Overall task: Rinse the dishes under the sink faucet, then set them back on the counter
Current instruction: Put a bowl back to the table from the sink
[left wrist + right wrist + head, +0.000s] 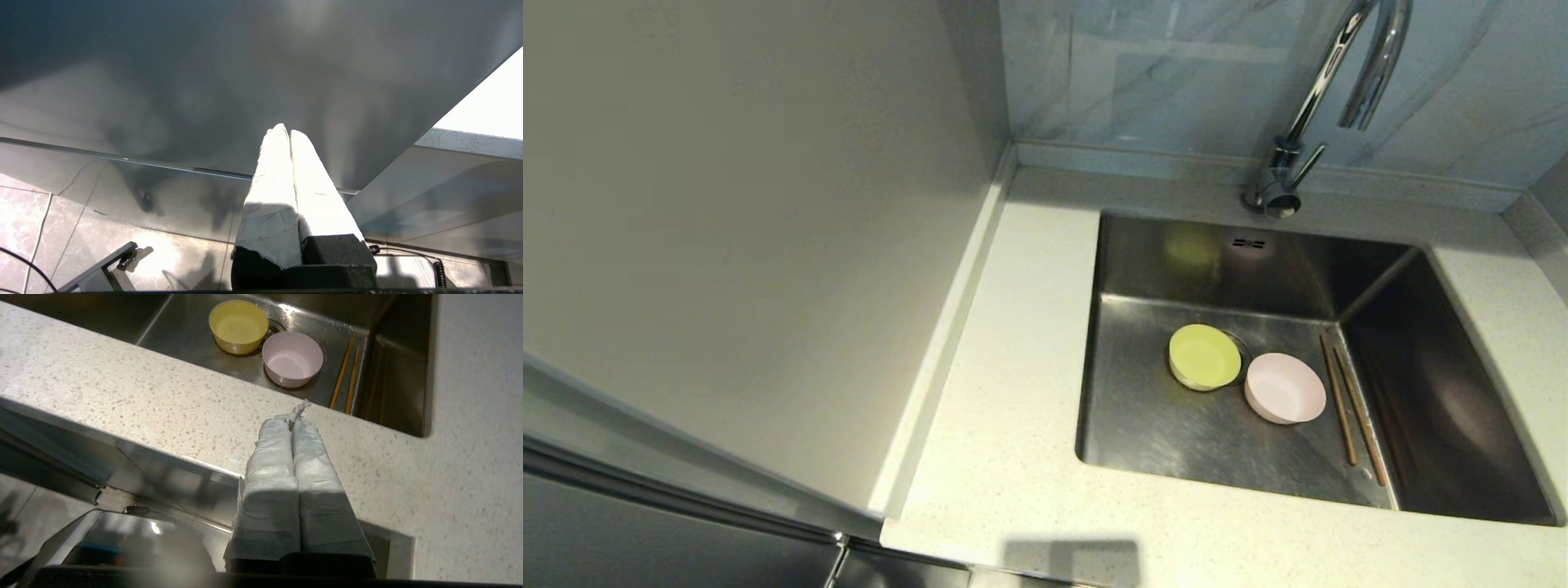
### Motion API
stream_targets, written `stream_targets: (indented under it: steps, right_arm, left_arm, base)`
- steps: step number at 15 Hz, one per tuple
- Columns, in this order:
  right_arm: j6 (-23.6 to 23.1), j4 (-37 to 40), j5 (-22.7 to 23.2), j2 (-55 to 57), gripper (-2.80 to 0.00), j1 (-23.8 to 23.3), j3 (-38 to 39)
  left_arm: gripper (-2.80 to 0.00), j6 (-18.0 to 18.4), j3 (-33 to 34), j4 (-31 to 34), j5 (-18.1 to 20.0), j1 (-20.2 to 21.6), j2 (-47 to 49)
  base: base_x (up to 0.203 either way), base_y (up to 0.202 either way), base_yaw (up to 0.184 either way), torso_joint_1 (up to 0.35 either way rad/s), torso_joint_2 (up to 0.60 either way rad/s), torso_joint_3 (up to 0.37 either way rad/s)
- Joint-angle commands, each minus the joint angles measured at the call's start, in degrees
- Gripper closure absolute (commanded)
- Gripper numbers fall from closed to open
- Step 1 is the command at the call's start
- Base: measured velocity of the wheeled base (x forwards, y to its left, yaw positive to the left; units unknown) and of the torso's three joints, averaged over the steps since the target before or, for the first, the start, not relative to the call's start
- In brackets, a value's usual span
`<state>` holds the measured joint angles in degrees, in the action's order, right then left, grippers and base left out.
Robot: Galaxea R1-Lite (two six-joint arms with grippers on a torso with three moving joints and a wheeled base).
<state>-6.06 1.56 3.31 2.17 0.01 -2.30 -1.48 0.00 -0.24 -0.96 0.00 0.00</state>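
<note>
Your yellow-green bowl (1205, 357) sits on the drain in the steel sink (1168, 433), the pale pink bowl (1285, 388) just beside it, both upright. Two thin wooden chopsticks (1352, 408) lie along the right wall. The chrome faucet (1319, 106) arches behind. Right tool (295, 418), fingers pressed together and empty, hovers over the speckled counter (1013, 457). Left tool (284, 132) is likewise together, parked below.

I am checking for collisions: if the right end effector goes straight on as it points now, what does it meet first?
Probably the counter, before the sink; depth is unclear.
</note>
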Motion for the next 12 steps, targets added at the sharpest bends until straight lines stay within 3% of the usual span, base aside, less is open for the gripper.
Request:
stream_targets:
  steps: [1, 6, 12]
  right_arm:
    - [0.95, 0.64, -1.52, -2.16, 0.0, 0.08, 0.71]
    - [2.54, 1.43, -3.05, -2.13, 0.0, 0.08, 0.99]
    - [8.26, 0.72, -4.37, -2.14, 0.0, 0.08, 1.25]
  left_arm:
    - [0.0, -0.02, 0.0, -0.02, -0.01, 0.0, -0.18]
    - [0.0, -0.02, 0.0, -0.02, -0.01, 0.0, -0.18]
    - [0.0, -0.02, 0.0, -0.02, -0.01, 0.0, -0.18]
  base:
    - [0.0, 0.0, 0.0, 0.0, 0.0, 0.0]
    - [0.0, 0.0, 0.0, 0.0, 0.0, 0.0]
    - [0.0, 0.0, 0.0, 0.0, 0.0, 0.0]
